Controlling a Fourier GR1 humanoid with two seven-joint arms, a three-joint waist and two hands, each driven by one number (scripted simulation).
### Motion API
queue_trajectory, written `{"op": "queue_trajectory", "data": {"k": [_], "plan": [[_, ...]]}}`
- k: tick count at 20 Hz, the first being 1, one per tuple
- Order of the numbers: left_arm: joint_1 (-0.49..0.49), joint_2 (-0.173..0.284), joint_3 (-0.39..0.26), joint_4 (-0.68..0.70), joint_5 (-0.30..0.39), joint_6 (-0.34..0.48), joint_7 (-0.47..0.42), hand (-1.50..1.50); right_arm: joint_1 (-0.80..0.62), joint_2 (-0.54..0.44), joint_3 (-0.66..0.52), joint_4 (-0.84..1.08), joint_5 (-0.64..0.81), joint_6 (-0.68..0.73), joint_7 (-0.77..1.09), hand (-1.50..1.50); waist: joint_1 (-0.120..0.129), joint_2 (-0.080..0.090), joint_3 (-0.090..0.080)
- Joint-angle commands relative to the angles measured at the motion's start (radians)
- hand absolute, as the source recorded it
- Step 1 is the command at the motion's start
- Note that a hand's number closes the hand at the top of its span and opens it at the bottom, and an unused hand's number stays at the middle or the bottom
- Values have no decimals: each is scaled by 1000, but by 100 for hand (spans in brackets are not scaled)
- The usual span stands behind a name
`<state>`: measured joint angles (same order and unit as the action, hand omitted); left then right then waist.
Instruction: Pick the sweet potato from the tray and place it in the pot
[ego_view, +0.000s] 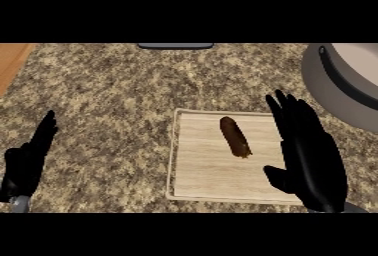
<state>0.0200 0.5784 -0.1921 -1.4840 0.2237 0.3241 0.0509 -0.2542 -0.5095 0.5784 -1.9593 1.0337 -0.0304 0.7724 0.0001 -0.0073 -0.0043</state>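
Note:
A brown, elongated sweet potato (235, 136) lies on a light wooden tray (199, 170) in the middle of the counter. My right hand (310, 160) hovers open over the tray's right edge, fingers straight and pointing away, just right of the sweet potato and apart from it. The grey pot (336, 85) stands at the upper right, partly cut off by the view's edge, with a dark handle on its rim. At the lower left my left hand (28, 160) rests open, fingers up, far from the tray.
The speckled granite counter (111, 100) stretches around the tray. A dark flat object (176, 46) shows at the far edge, top centre. A strip of orange-brown wood (11, 62) shows at the upper left corner.

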Motion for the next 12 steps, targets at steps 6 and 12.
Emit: {"op": "queue_trajectory", "data": {"k": [6, 12], "plan": [[-20, -9, -1, -20, -13, -6, 25, 0, -203, 244, 68, 166, -64, 530, 342, -150, 22, 4, 1], [-40, -4, 1, -27, -18, -11, 68, 0, -282, 413, 7, 324, -127, 710, 451, -150, 17, 4, 2]]}}
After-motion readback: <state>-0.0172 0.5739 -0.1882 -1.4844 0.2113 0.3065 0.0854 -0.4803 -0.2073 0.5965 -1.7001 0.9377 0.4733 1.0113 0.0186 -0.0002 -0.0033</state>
